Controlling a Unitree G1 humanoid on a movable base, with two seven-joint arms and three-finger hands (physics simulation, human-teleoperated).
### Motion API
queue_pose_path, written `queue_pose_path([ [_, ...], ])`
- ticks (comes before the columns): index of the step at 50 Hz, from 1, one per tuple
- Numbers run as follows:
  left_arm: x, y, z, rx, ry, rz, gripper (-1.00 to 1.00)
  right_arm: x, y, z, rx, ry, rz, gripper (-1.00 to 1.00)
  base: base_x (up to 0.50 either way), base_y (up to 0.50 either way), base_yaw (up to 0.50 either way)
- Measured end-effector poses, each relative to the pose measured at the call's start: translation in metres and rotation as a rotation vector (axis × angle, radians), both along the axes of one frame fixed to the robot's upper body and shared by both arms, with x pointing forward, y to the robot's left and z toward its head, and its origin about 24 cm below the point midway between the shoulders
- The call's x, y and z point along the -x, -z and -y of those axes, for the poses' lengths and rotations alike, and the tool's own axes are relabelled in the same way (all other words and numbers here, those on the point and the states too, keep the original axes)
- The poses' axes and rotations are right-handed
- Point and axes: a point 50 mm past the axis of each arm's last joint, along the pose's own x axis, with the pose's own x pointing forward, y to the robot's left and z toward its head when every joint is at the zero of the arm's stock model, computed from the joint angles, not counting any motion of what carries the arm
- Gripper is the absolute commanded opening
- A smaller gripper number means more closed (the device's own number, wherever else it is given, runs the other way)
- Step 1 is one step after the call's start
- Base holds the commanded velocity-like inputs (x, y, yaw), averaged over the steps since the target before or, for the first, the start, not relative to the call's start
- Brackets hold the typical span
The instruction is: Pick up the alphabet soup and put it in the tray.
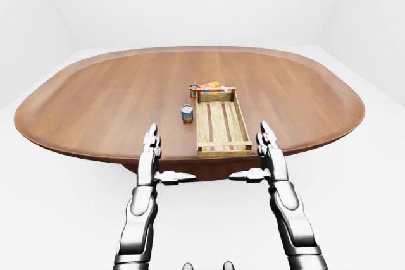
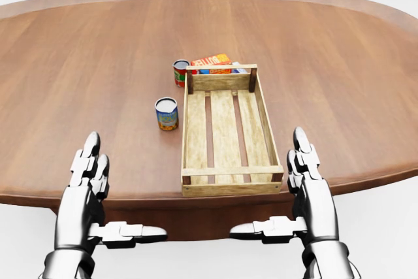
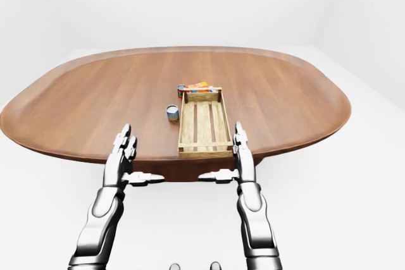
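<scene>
Two small cans stand on the brown oval table [image 2: 78, 63] just left of the wooden slatted tray [image 2: 232, 187]. One can [image 2: 166, 114] has a blue, yellow and green label; the other can [image 2: 181, 72], red-labelled, stands by the tray's top-left corner. The labels are too small to read, so I cannot tell which is the alphabet soup. The tray holds nothing. My left hand [image 2: 108, 194] hovers open at the table's lower edge, well below the cans. My right hand [image 2: 281, 194] is open too, beside the tray's lower right corner. Neither hand touches anything.
An orange and yellow box [image 2: 212, 62] lies against the tray's top end. The table [image 1: 95, 99] spreads wide to both sides of the tray, with white floor and walls around it.
</scene>
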Motion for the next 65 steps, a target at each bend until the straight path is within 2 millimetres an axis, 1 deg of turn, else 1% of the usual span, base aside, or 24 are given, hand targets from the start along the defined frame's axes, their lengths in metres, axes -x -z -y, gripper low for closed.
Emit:
queue_pose_path([
  [10,0.006,-0.01,-0.006,0.006,-0.003,0.026,1.0,0.004,-0.006,0.005,0.01,0.001,0.014,1.0,0.0,0.0,0.0],
  [16,0.011,-0.019,-0.01,0.011,-0.009,0.049,1.0,0.007,-0.012,0.008,0.011,0.008,0.026,1.0,0.0,0.0,0.0],
  [25,0.025,-0.045,-0.018,0.018,-0.025,0.148,1.0,0.015,-0.021,0.013,0.014,0.022,0.048,1.0,0.0,0.0,0.0],
  [31,0.035,-0.063,-0.024,0.02,-0.037,0.227,1.0,0.023,-0.032,0.017,0.014,0.038,0.092,1.0,0.0,0.0,0.0],
  [37,0.041,-0.074,-0.028,0.021,-0.047,0.278,1.0,0.03,-0.043,0.02,0.017,0.051,0.136,1.0,0.0,0.0,0.0],
  [49,0.045,-0.083,-0.032,0.019,-0.056,0.315,1.0,0.035,-0.051,0.017,0.029,0.045,0.169,1.0,0.47,-0.04,0.0],
  [65,0.047,-0.086,-0.034,0.019,-0.057,0.33,1.0,0.036,-0.053,0.014,0.039,0.033,0.178,1.0,0.5,-0.08,0.0],
])
